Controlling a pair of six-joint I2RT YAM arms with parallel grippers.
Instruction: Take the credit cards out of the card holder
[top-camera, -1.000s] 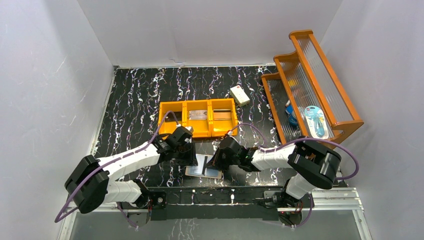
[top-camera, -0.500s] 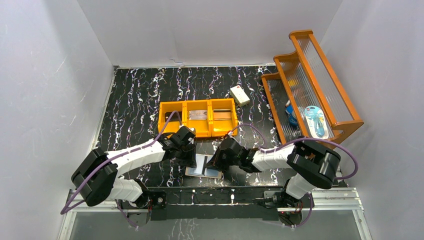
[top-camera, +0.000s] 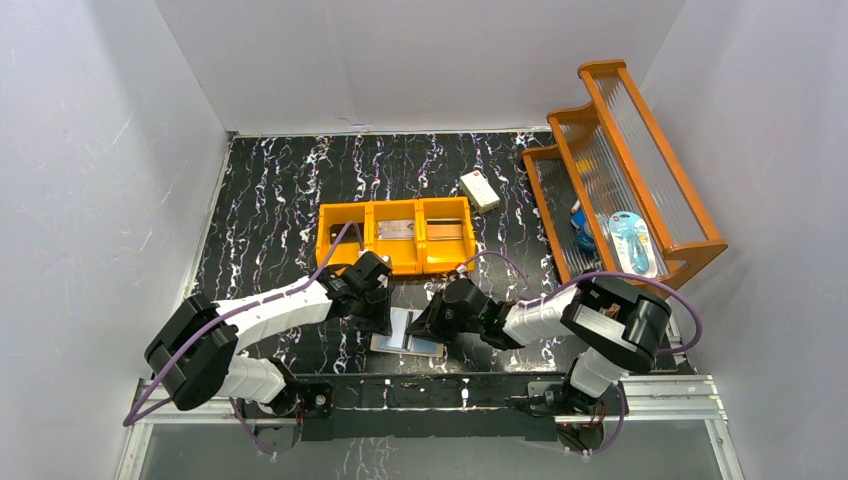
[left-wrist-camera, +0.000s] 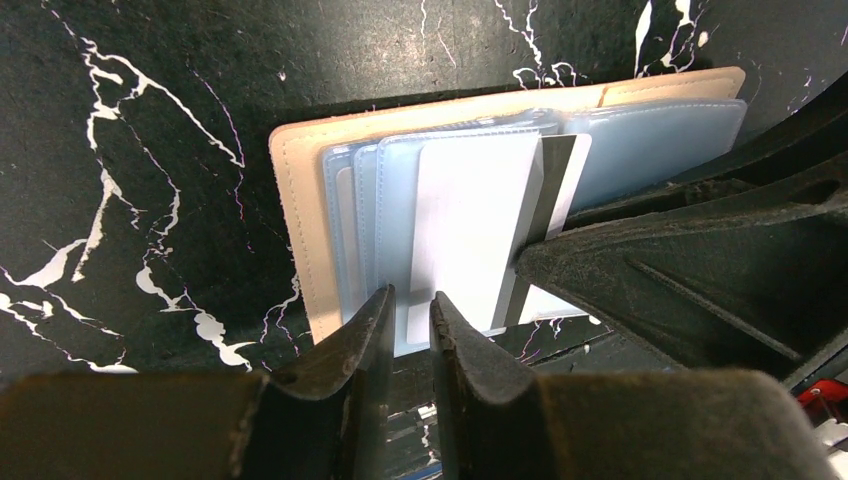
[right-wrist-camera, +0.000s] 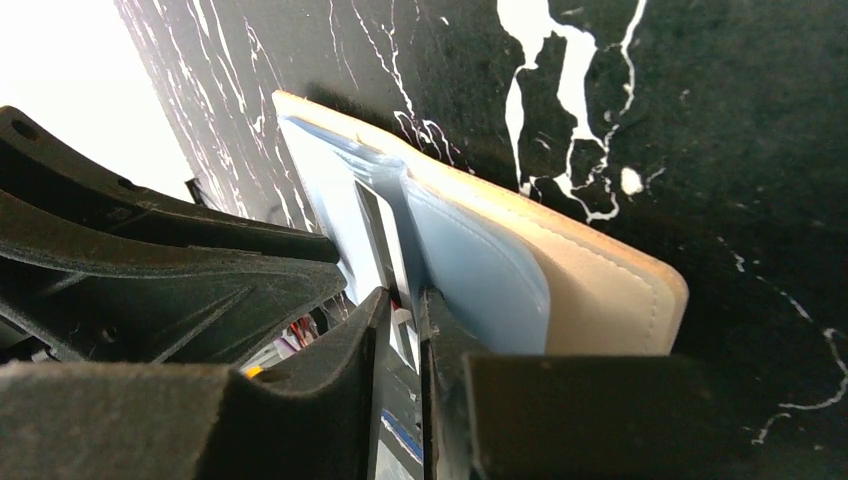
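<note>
The card holder (top-camera: 408, 338) lies open flat near the table's front edge, peach outside (left-wrist-camera: 300, 220) with pale blue-grey pockets. A white credit card (left-wrist-camera: 470, 230) with a dark stripe sticks partly out of a pocket. My left gripper (left-wrist-camera: 412, 305) hovers at the white card's near edge, jaws a narrow gap apart, gripping nothing that I can see. From the other side my right gripper (right-wrist-camera: 400, 297) reaches in, jaws slightly apart around the card edges (right-wrist-camera: 375, 235) by the blue pocket. In the top view both grippers (top-camera: 383, 318) (top-camera: 430, 325) meet over the holder.
An orange three-compartment bin (top-camera: 395, 235) stands just behind the grippers. A white box (top-camera: 480, 190) lies farther back. An orange ribbed rack (top-camera: 620, 170) with small items fills the right side. The table's front rail (top-camera: 430, 390) is close below the holder.
My right gripper's jaws have parted from shut to a narrow gap. The left arm has pushed in slightly toward the holder, and its jaws have narrowed.
</note>
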